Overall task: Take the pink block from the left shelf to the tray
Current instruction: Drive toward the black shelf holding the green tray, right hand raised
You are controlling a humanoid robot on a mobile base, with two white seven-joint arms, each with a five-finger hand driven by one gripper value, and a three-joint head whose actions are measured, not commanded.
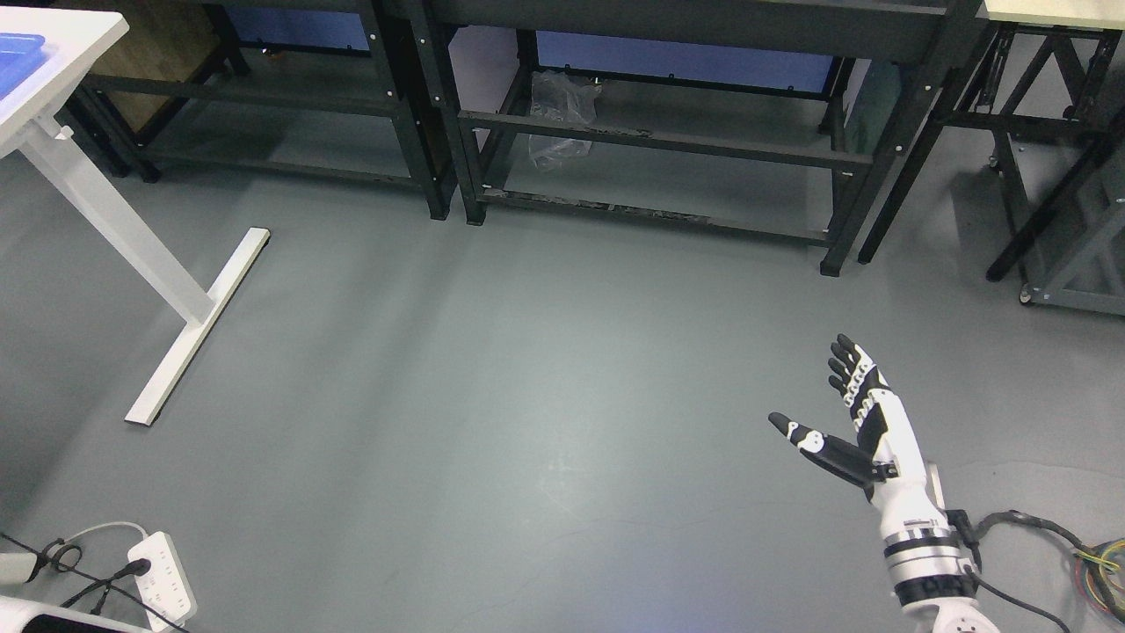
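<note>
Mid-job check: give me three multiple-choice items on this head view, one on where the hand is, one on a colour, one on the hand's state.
1. Where does the right hand show?
A. lower right, over the floor
B. on the white table
C. inside a black rack

2. What colour is the tray on the white table?
A. red
B. blue
C. green

3. The right hand is:
A. gripping a block
B. fisted
C. open, holding nothing

Answers: 1 A, its arm enters at the bottom right above grey floor; 2 B, a blue corner shows top left; 3 C, fingers extended, thumb apart.

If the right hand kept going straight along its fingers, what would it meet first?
Probably the black shelf frame: the right hand is open, fingers aimed up-picture toward it, only bare floor between. Depth is unclear.
</note>
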